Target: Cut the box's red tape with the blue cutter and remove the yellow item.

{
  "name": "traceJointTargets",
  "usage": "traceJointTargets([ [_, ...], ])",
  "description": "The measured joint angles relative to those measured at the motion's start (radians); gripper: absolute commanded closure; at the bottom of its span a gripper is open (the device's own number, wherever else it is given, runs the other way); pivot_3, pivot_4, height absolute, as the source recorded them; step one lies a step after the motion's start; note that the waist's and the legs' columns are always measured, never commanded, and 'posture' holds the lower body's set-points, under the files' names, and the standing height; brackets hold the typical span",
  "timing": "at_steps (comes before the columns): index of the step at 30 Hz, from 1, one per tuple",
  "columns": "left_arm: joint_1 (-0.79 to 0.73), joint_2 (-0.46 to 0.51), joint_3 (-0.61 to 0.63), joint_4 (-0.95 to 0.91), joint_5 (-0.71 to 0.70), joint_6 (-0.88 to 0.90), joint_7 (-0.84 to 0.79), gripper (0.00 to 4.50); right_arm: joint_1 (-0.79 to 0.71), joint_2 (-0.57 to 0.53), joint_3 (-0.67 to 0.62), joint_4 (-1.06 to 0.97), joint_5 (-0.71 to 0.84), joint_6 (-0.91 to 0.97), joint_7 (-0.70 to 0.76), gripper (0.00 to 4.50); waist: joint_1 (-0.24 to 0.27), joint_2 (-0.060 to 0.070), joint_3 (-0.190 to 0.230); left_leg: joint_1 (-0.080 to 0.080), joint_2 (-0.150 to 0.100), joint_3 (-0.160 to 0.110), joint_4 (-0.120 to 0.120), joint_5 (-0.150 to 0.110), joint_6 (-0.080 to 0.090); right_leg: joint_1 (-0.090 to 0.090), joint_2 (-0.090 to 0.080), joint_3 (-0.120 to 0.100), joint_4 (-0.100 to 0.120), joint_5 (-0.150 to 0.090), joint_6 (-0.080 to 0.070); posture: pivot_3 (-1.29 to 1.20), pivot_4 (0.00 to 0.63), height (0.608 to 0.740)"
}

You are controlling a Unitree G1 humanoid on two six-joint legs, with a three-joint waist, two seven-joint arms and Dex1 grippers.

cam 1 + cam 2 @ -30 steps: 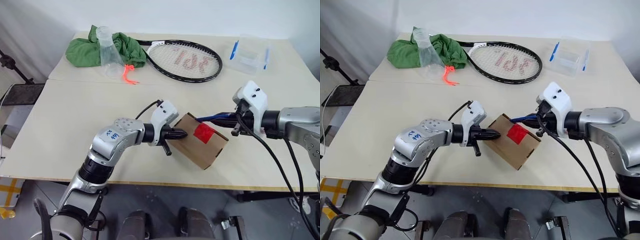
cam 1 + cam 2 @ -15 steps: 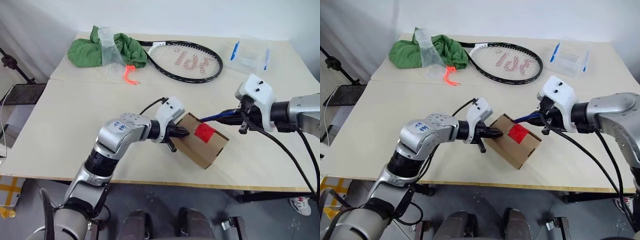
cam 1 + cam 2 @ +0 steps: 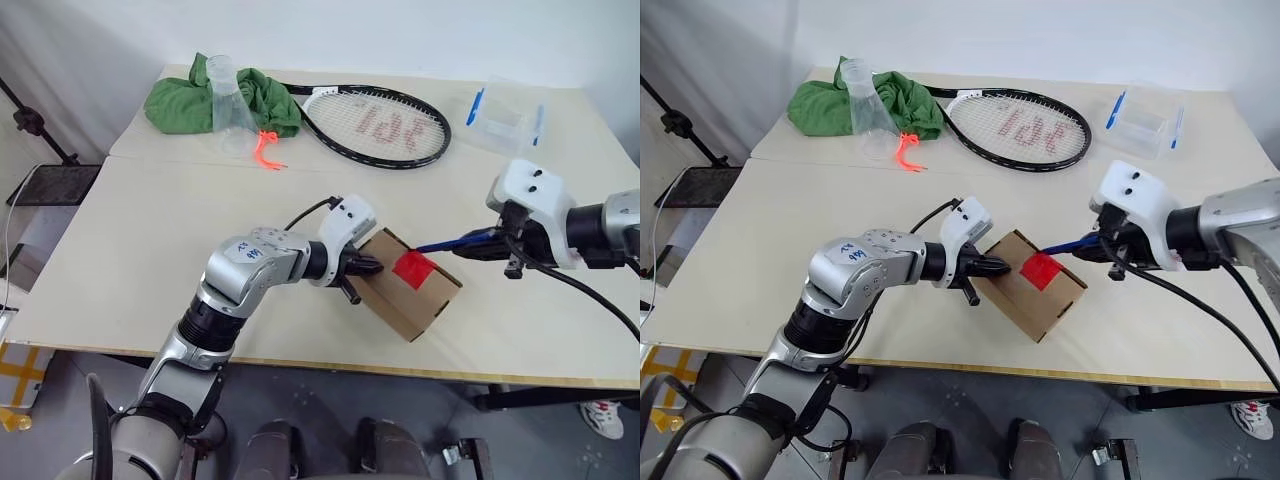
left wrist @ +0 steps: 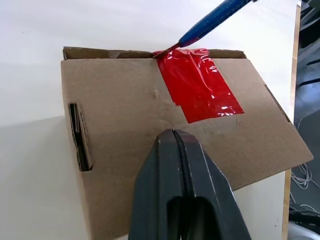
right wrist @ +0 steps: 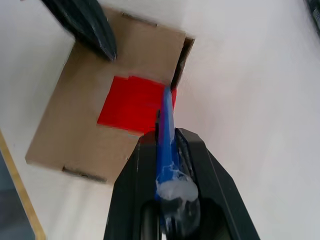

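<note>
From the head views, the left hand [image 3: 366,267], fingers together, is bracing the box [image 3: 408,298] on the worktop [image 3: 150,230]. In the wrist views, the right hand [image 5: 167,150] is clamping the blue cutter [image 4: 212,20], tip meeting the red tape [image 4: 200,85] at the flap seam; ideally keep it shallow along that seam.

A pale cream rectangular desk [image 3: 150,250] with a thin wooden edge fills most of the scene; a seam runs across it where two tops meet. Behind it stands a plain white wall [image 3: 400,30], evenly lit, with soft shadows. To the left, a black tripod stand [image 3: 35,125] rises beside a dark flat tray [image 3: 50,190]. Below the desk's near edge lies a grey floor [image 3: 320,400]; yellow tape marks [image 3: 15,370] show at the left.
</note>
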Motion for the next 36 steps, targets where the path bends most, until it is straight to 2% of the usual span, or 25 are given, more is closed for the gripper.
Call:
traceJointTargets([
  [8, -0.004, 0.0, 0.001, 0.006, 0.0, 0.004, 0.006, 4.49, 0.002, 0.0, 0.024, 0.005, -0.03, 0.007, 0.016, 4.37, -0.002, 0.0, 0.0, 0.001, 0.0, 0.0, 0.0, 0.0, 0.0, 0.001, 0.0, 0.0, 0.0, 0.0, 0.0, 0.0, 0.15, 0.74],
  [13, -0.005, 0.0, 0.0, 0.014, 0.0, 0.004, 0.011, 4.49, -0.085, 0.074, 0.088, 0.04, -0.039, 0.097, -0.004, 4.37, -0.009, 0.0, 0.0, 0.003, 0.001, 0.0, 0.001, 0.0, 0.0, 0.003, 0.0, 0.001, 0.001, 0.0, 0.0, 0.0, 0.15, 0.74],
  [19, -0.005, -0.001, -0.001, 0.013, 0.0, 0.002, 0.011, 4.49, -0.149, 0.08, 0.123, 0.075, -0.033, 0.176, 0.016, 4.37, -0.009, 0.0, 0.0, 0.003, 0.0, 0.0, 0.001, 0.0, 0.0, 0.003, 0.0, 0.001, 0.001, 0.0, 0.0, 0.0, 0.15, 0.74],
  [36, 0.0, -0.004, 0.005, 0.009, 0.0, 0.002, 0.021, 4.49, -0.172, -0.002, 0.135, 0.077, -0.018, 0.194, 0.108, 4.37, -0.008, 0.0, 0.0, 0.003, 0.0, -0.001, 0.0, 0.0, 0.0, 0.003, -0.001, 0.001, 0.001, 0.0, 0.0, 0.0, 0.15, 0.74],
])
